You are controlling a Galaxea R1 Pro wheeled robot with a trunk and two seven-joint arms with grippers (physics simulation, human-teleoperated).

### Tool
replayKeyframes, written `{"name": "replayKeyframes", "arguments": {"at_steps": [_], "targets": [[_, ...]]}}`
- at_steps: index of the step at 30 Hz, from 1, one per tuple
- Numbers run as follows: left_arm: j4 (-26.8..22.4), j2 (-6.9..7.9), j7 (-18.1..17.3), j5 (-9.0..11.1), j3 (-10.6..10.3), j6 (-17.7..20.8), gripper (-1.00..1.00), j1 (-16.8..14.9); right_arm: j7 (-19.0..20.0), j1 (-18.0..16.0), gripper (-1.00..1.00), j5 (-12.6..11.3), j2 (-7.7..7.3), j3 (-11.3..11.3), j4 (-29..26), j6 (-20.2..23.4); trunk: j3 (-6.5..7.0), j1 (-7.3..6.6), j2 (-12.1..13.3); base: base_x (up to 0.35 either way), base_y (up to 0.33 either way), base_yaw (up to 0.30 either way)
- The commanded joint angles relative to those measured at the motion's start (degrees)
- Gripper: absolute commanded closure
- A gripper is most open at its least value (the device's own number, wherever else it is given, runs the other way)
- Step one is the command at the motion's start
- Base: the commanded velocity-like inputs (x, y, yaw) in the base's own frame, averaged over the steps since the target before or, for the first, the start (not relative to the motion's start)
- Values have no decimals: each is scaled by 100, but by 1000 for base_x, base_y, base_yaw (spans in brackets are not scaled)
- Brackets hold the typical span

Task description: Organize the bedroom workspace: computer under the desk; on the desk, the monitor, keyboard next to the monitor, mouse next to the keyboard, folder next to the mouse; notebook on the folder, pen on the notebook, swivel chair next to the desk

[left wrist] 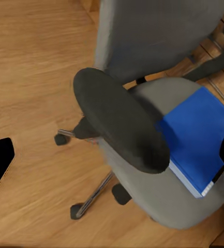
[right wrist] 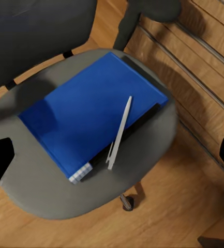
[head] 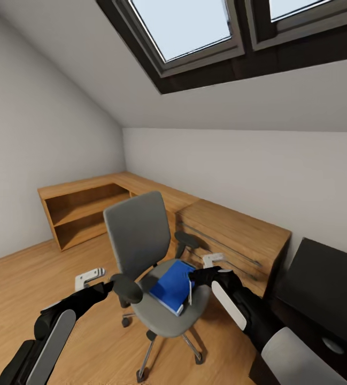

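**Folder and pen not yet lifted from the chair**

Both forearms fill the foreground of the head view. On the left, the left gripper (head: 90, 277) hovers just beside the black armrest (head: 126, 287) of the swivel chair (head: 141, 243); its fingers look spread and hold nothing. Centre, the folder (right wrist: 91, 111) lies flat on the seat with the pen (right wrist: 119, 132) resting across its spine edge. To the right, the right gripper (head: 211, 261) hangs over the seat's far side, jaws apart, empty. Behind stands a wooden drawer chest (head: 237, 238); the black desk (head: 323, 278) is at far right. Judging from this, the folder move has not started, and stacking and chair placement remain.
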Motion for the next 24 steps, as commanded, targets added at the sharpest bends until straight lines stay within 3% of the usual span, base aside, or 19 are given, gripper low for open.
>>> {"name": "replayKeyframes", "arguments": {"at_steps": [1, 7, 14, 24], "targets": [[-5, 20, 60, 61, -6, 6, -100, -6, -54, -5, -100, -61, -8, 20, -10, 11, -7, 0, -4, 0, 0, 277], [-5, 109, 60, 63, 104, 4, -100, -6, -42, -5, -100, -58, -8, 16, -2, 10, -7, 0, -4, 0, 0, 277], [-5, 131, 60, 52, 440, 4, -100, -6, -32, -5, -100, -43, -17, 8, 30, 10, -7, 0, -4, 88, 7, 245], [-5, 134, 60, 47, 575, -6, -100, -6, -31, -5, -100, -2, -20, 3, 258, -10, -7, 0, -4, 231, 43, 55]]}}
